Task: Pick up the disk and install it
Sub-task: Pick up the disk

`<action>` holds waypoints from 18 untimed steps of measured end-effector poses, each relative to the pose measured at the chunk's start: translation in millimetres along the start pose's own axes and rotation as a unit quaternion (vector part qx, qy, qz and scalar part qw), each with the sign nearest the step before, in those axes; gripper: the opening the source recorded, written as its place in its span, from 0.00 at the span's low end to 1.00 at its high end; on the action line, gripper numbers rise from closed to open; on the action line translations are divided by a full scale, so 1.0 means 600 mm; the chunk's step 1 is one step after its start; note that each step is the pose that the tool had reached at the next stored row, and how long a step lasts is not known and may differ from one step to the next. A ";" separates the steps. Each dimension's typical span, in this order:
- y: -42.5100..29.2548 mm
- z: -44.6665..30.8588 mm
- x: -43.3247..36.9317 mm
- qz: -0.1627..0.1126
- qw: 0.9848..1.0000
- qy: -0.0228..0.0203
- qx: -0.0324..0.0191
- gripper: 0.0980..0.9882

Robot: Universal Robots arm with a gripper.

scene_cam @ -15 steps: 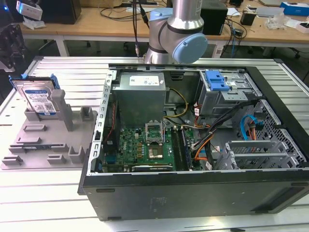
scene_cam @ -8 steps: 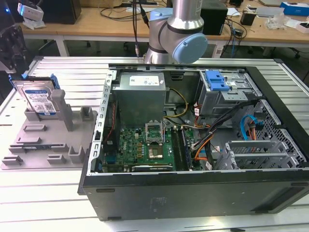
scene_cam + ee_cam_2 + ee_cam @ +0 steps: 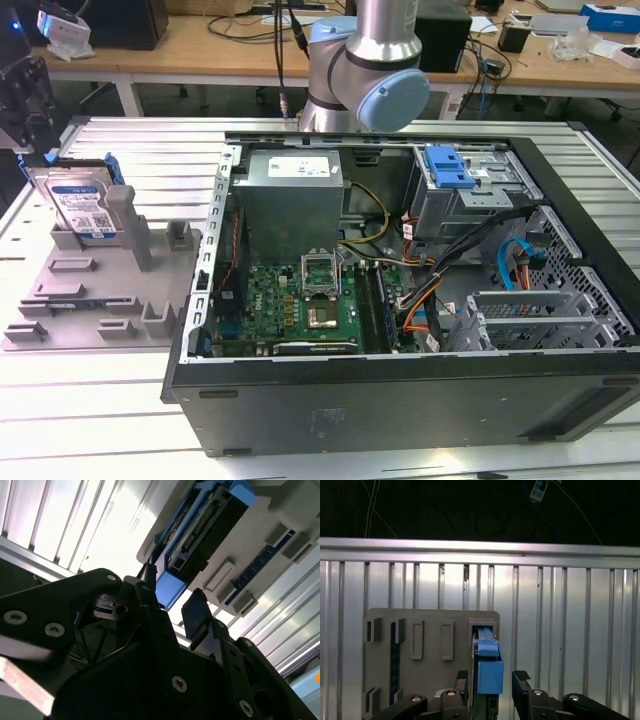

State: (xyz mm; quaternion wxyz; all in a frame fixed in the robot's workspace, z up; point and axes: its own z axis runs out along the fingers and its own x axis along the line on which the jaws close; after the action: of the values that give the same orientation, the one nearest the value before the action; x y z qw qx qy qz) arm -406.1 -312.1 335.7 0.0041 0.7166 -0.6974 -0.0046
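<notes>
Where the grey tray [image 3: 90, 300] sits on the bench [image 3: 90, 410] beside the open computer case [image 3: 400, 410], the disk [image 3: 85, 205] stands upright in the tray, with the tool [image 3: 32, 140] just above it. In the second wrist view, the tool [image 3: 172, 597] is spread wide, straddling the disk's [image 3: 200, 535] blue end. The first wrist view shows that end between the fingers [image 3: 521, 682].

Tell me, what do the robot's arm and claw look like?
The arm is a shiny silver tube with a round pale-blue cap on its joint. The claw is black, built from flat jointed bars dotted with silver screws, and ends in two dark fingers.
</notes>
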 end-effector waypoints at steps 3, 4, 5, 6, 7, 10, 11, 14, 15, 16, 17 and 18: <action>0.000 0.003 -0.002 0.000 1.000 0.000 0.000 0.43; 0.000 0.004 -0.002 0.000 1.000 0.000 0.000 0.43; 0.000 0.005 -0.002 0.000 1.000 0.000 0.000 0.43; 0.000 0.007 -0.002 0.000 1.000 0.000 0.000 0.43; 0.000 0.009 -0.002 0.000 1.000 0.000 0.000 0.43; 0.000 0.013 -0.002 0.000 1.000 0.000 0.000 0.43; 0.000 0.014 -0.002 0.000 1.000 0.000 0.000 0.43; 0.000 0.016 0.000 0.000 1.000 0.000 0.000 0.43; 0.000 0.017 0.001 0.000 1.000 0.000 0.000 0.43; 0.000 0.017 0.001 0.000 1.000 0.000 0.000 0.43; 0.000 0.018 0.002 0.000 1.000 0.000 0.000 0.43; 0.001 0.019 0.002 0.000 1.000 0.000 0.000 0.43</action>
State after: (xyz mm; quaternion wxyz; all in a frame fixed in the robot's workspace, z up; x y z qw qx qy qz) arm -406.6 -313.2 324.3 0.0041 0.7165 -0.6975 -0.0047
